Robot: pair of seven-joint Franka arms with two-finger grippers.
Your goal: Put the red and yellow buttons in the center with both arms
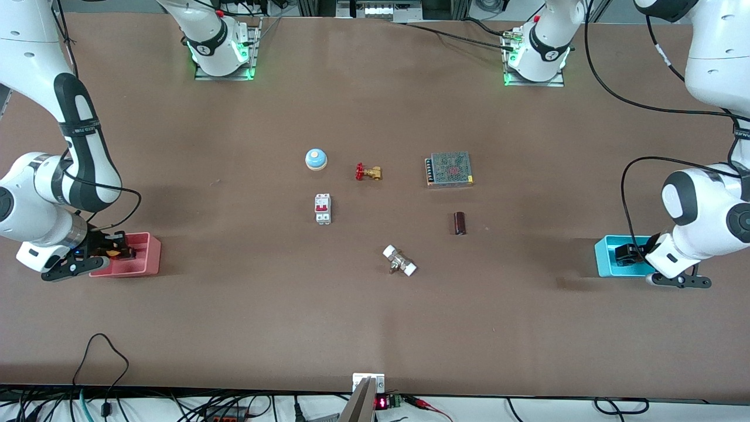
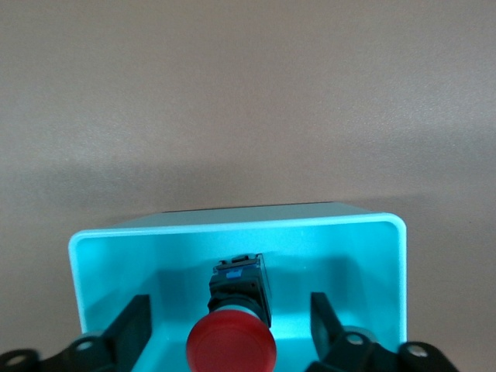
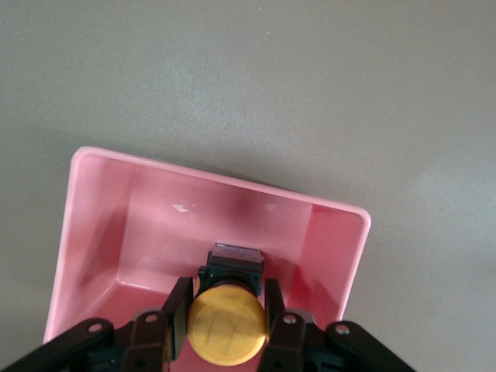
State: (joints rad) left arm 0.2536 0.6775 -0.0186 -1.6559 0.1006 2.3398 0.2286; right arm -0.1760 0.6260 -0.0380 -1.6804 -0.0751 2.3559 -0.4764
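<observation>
The yellow button (image 3: 227,325) is in the pink bin (image 3: 217,182) at the right arm's end of the table. My right gripper (image 3: 227,310) is shut on it, a finger on each side of its black body. In the front view the right gripper (image 1: 111,252) is in the pink bin (image 1: 143,258). The red button (image 2: 231,345) lies in the cyan bin (image 2: 232,229) at the left arm's end. My left gripper (image 2: 230,325) is open around it, both fingers apart from it. In the front view the left gripper (image 1: 630,253) is in the cyan bin (image 1: 606,258). The brown table center (image 1: 381,217) is bare between small parts.
Around the center lie a blue dome bell (image 1: 316,159), a red-handled brass valve (image 1: 368,172), a white breaker (image 1: 323,208), a metal power supply (image 1: 449,169), a dark cylinder (image 1: 460,223) and a white-ended fitting (image 1: 399,261).
</observation>
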